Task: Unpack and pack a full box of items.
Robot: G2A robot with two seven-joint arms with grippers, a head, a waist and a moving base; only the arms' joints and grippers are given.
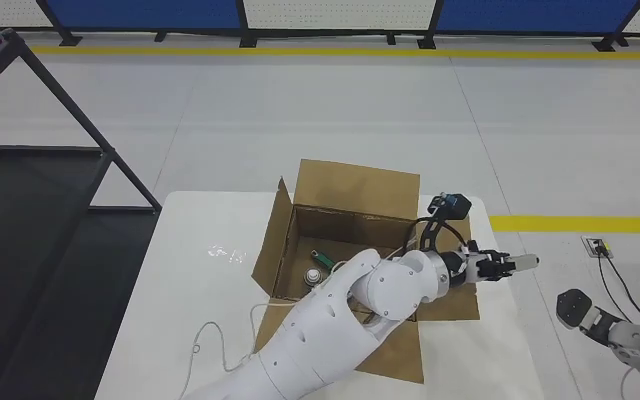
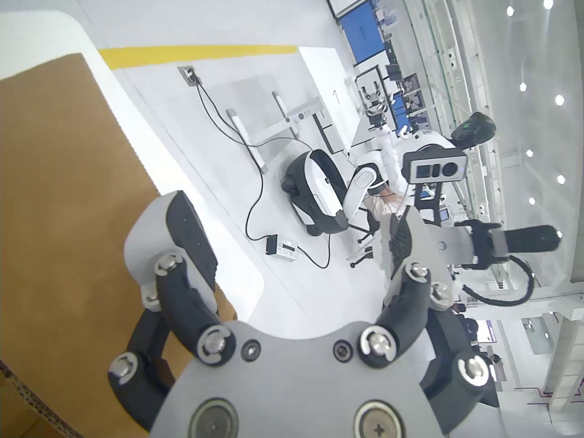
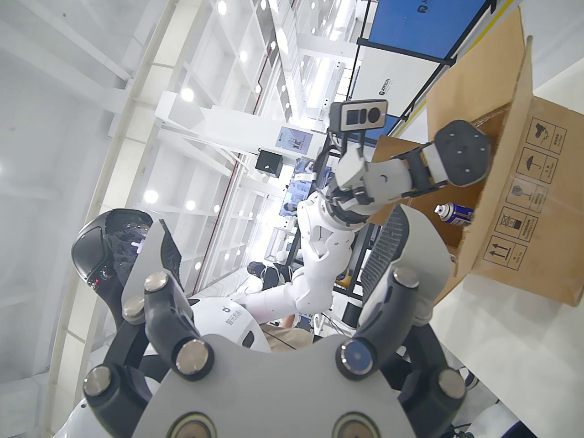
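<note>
Cardboard box (image 1: 345, 190) sits open on the white table (image 1: 200, 300), its brown corrugated flaps splayed. From where I stand the left gripper (image 1: 505, 263) hangs beyond one side wall, over the flap, with its pale fingers spread wide and nothing between them. The spray can (image 1: 313, 272) is behind that gripper, back along its own forearm and lower down, on the box floor close to a wall. It looks upright, so its long axis points up toward the opening. It is a slim, smooth metal cylinder with a blue body and a pale cap. The right gripper (image 1: 578, 308) hovers off the table's edge, also spread and empty, with the box's printed wall between it and the can. The left is nearer, I'd say; it would need to draw back and drop nearly straight down onto the cap.
</note>
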